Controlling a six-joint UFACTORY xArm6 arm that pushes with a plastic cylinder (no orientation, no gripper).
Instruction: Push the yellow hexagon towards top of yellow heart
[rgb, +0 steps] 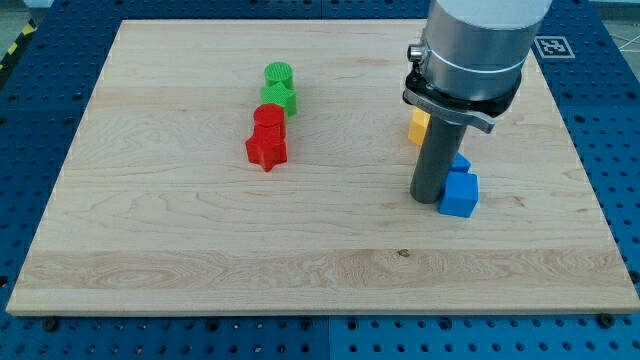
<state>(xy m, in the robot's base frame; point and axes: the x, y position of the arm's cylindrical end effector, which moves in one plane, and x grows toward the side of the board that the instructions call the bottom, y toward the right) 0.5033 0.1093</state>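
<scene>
A yellow block (417, 127) shows only as a small part at the rod's left side; its shape cannot be made out, and the arm hides the rest. No second yellow block is in sight. My tip (432, 200) rests on the board just below that yellow block and touches the left side of a blue block (460, 194). A second blue block (460, 163) peeks out right above it, behind the rod.
A green cylinder (278, 75) and a second green block (279, 97) stand at the view's upper middle left. A red cylinder (268, 119) and a red star (266, 149) sit right below them. The wooden board (150, 220) lies on a blue perforated table.
</scene>
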